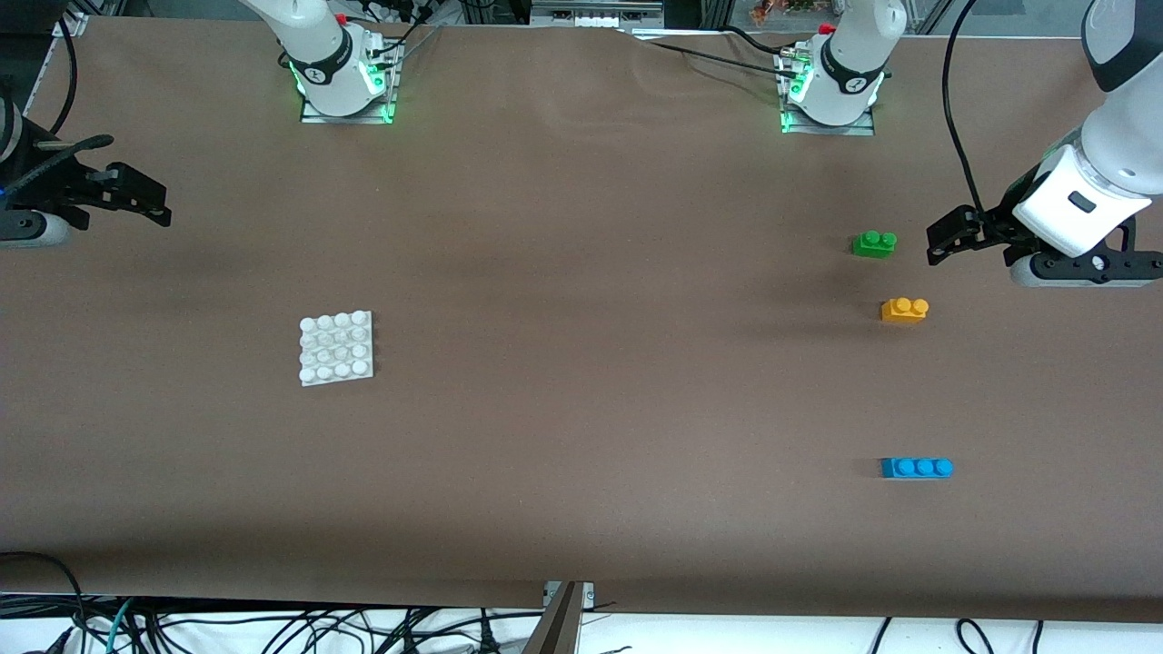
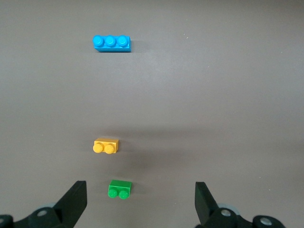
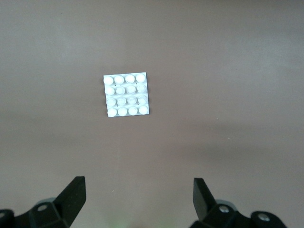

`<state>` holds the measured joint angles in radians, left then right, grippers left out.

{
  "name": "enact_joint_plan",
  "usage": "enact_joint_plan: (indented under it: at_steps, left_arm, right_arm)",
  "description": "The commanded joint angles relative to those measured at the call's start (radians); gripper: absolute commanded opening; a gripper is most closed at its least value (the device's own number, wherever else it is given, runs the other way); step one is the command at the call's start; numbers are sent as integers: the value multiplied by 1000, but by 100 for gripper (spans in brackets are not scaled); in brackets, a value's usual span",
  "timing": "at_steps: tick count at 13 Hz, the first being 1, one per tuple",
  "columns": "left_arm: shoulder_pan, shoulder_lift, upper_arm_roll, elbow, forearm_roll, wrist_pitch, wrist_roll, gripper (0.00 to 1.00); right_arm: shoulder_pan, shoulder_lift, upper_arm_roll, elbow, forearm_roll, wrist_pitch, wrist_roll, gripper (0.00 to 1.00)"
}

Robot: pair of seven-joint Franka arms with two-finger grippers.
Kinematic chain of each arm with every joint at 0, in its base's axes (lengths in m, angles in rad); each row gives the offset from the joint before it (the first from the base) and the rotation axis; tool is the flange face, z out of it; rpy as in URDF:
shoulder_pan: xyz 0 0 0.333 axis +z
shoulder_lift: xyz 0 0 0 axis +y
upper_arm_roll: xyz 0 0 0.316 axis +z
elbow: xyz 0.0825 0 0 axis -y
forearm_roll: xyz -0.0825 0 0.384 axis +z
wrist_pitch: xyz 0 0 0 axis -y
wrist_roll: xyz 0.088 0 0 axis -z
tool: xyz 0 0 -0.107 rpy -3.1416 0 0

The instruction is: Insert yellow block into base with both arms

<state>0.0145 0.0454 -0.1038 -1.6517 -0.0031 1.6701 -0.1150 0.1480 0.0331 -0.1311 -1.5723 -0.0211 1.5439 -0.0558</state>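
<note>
My left claw is hanging spread wide over the surface, with the green brick between it and the yellow block; I'm risking pinching green instead. My right claw, also spread, is waiting, the base well apart.

A brown matte sheet covers the table from end to end, smooth and flat, with a straight top edge in the front view. Soft shadows darken the sheet in broad, blurred patches. Along the edge nearest the front camera, the sheet ends over a white strip where black cables lie in loose tangles, one of them teal. A small metal bracket sits at the middle of that edge. Green light glows on the two metal mounting plates near the top.
</note>
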Motion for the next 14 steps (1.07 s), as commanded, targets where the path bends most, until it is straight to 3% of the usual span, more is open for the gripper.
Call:
enact_joint_plan:
  at_steps: [1,9,14]
  left_arm:
    - [7,-9,-5,7,-12,-15,-8,100]
    - [9,-9,-5,7,-12,-15,-8,100]
    - [7,-9,-5,7,-12,-15,-8,100]
  right_arm:
    - [-5,1,2,9,3,-2,-3,100]
    - [-4,11,5,12,-13,12,-1,100]
    - [5,149,8,0,10,65,4,100]
